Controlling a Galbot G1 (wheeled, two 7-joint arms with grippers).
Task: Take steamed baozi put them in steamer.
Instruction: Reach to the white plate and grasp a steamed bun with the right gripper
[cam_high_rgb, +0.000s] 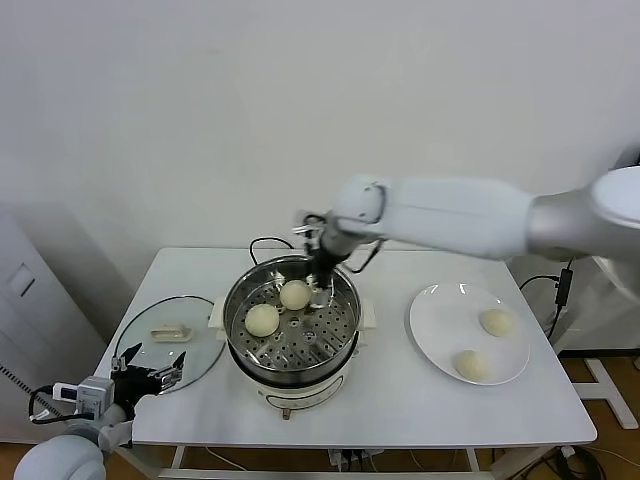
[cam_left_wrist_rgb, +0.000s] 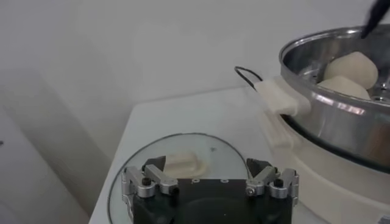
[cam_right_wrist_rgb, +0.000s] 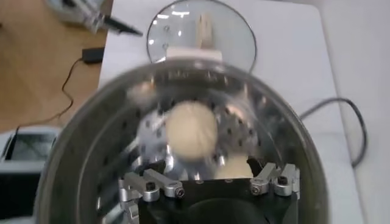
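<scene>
The white worktop (cam_high_rgb: 390, 400) carries the steamer (cam_high_rgb: 290, 325) at its centre, with a white plate (cam_high_rgb: 430, 320) beside it on the robot's right and a glass lid (cam_high_rgb: 200, 335) on its left. Two steamed baozi (cam_high_rgb: 262, 319) sit on the steamer's perforated tray, two more (cam_high_rgb: 497, 321) on the plate. The right gripper (cam_high_rgb: 320, 290) hangs inside the steamer's far rim just beside a bun, fingers (cam_right_wrist_rgb: 271, 179) spread apart. The left gripper (cam_high_rgb: 150, 377) waits at the lid's near edge, fingers (cam_left_wrist_rgb: 146, 179) apart.

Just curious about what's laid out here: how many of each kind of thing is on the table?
Buns: 4, two in the steamer, two on the plate
Steamer: 1
Plate: 1
Glass lid: 1
Total: 7
</scene>
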